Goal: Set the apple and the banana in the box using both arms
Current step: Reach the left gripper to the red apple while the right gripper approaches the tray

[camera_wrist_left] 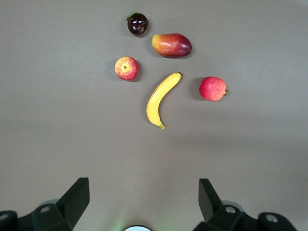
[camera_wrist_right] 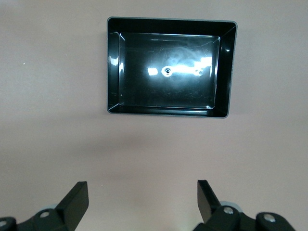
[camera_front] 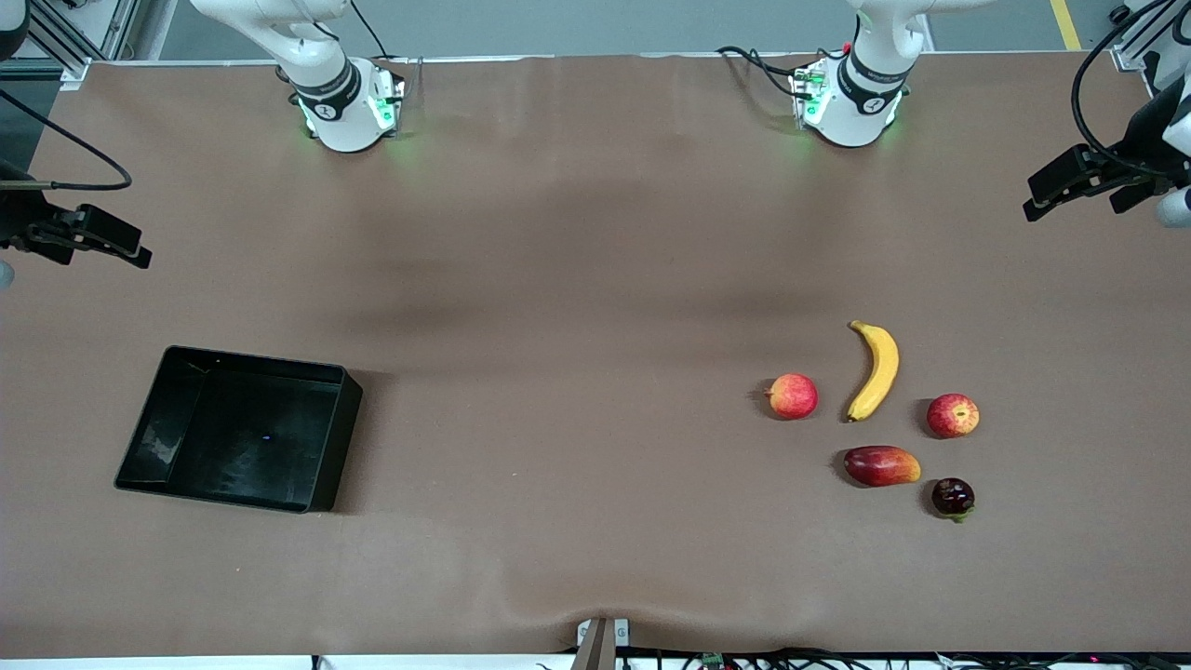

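Observation:
The deep-red apple (camera_front: 953, 415) with a yellowish dimple lies toward the left arm's end of the table, beside the curved yellow banana (camera_front: 876, 370). Both also show in the left wrist view, the apple (camera_wrist_left: 126, 68) and the banana (camera_wrist_left: 161, 99). The black box (camera_front: 341, 437) sits empty toward the right arm's end and shows in the upper middle of the right wrist view (camera_wrist_right: 171, 20). My left gripper (camera_wrist_left: 144, 185) is open and empty, high over bare table short of the fruits. My right gripper (camera_wrist_right: 143, 187) is open and empty, high over bare table short of the box.
A pinkish-red pomegranate (camera_front: 793, 395) lies beside the banana. An oblong red mango-like fruit (camera_front: 881, 465) and a small dark purple fruit (camera_front: 953, 497) lie nearer the front camera than the banana. The brown table top is smooth near the front edge.

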